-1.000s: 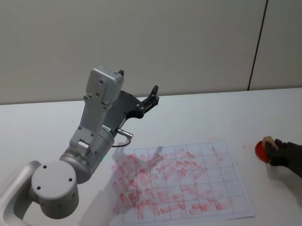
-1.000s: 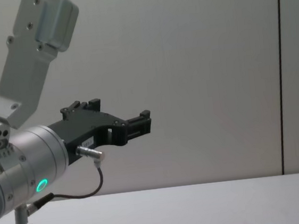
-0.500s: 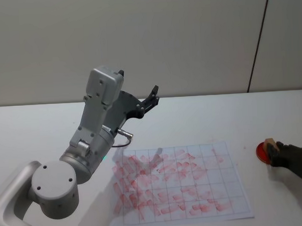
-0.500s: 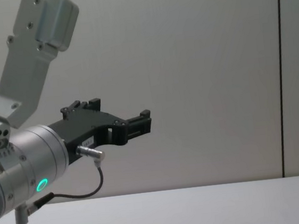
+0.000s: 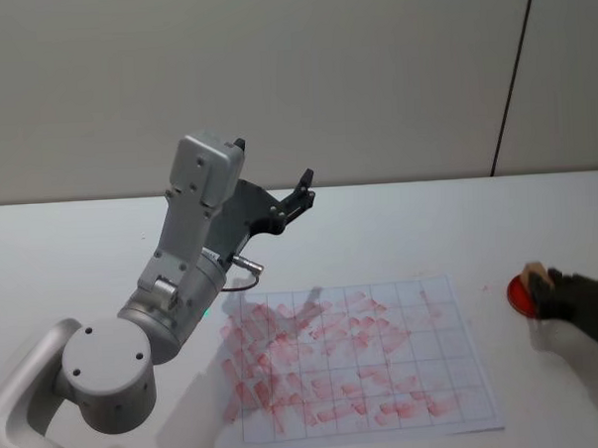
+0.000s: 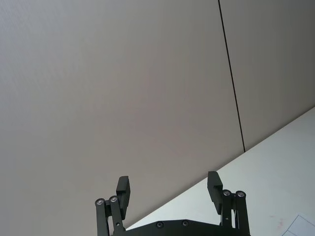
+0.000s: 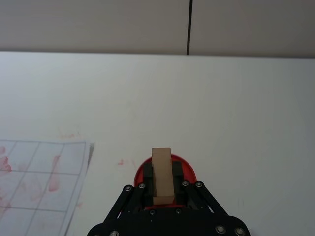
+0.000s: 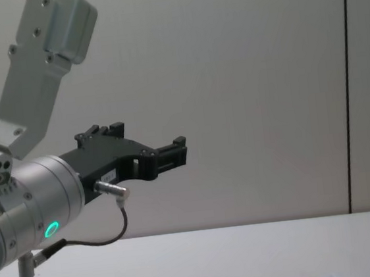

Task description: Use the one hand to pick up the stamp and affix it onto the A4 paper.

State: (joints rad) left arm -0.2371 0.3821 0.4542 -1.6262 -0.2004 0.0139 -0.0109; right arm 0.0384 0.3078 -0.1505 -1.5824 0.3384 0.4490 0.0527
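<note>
Table [image 5: 399, 230]: white top, and everything I'm working with sits on it.
Left arm: parked, raised over the table's left side. Left gripper [image 6: 168, 183] points at the back wall with its fingers spread wide and nothing between them.
A4 paper [image 5: 444, 312]: flat, middle of the table. It has a printed grid, crowded with pinkish-red prints on its left and sparser toward its right edge.
Right gripper [image 7: 162, 190]: far right, well apart from the sheet, fingers closed tight on the stamp.
Ink pad [image 7: 185, 170]: a red disc directly under the gripper.
Stamp [image 7: 161, 169]: a tan wooden block, upright between the fingers and over the pad. I can't tell whether its face is touching the ink.
Risk, grip: I'm holding a narrow block, so a fast carry could twist it in the fingers.
Risk, landing: a tilted face would print only one edge.
Risk, sheet: it's thin and loose, so pressing with any sideways drag could slide it, and wet ink could lift it with the stamp.
</note>
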